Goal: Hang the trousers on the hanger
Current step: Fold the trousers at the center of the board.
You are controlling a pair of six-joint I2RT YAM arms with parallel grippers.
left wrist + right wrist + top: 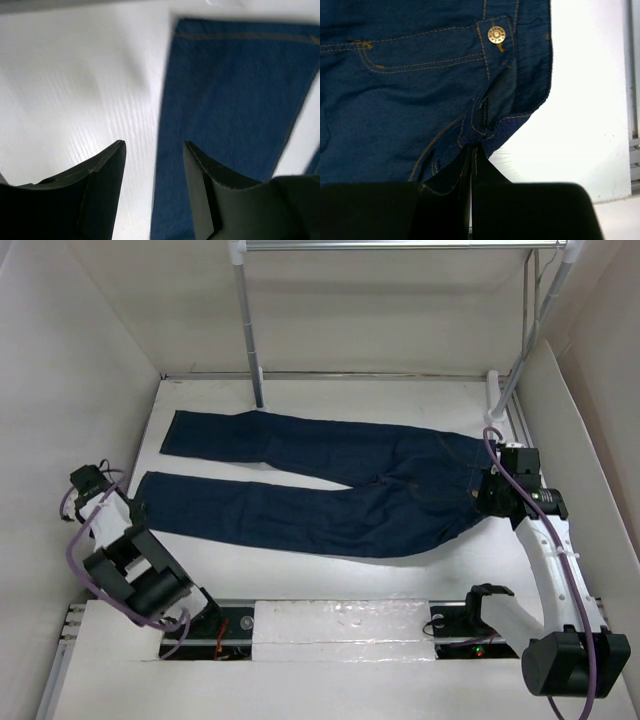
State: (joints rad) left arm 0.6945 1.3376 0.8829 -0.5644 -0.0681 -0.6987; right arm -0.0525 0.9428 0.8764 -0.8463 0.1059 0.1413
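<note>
The dark navy trousers [330, 475] lie flat across the table, legs to the left and waistband to the right. My right gripper [490, 490] is shut on the waistband edge. In the right wrist view the closed jaws [471, 147] pinch a fold of denim [410, 90] below the brass button [496, 34]. My left gripper [133, 510] is open at the hem end of the near leg. In the left wrist view [154, 150] it straddles the leg's side edge [235, 100], not touching it. A thin pale hanger [531, 310] seems to hang from the rail at the far right.
A rack stands at the back: a grey pole [247, 330] just behind the far leg, a horizontal rail [400, 245] and a slanted white pole [535, 330]. White walls [70, 390] close in both sides. A raised white strip [340, 620] runs along the near edge.
</note>
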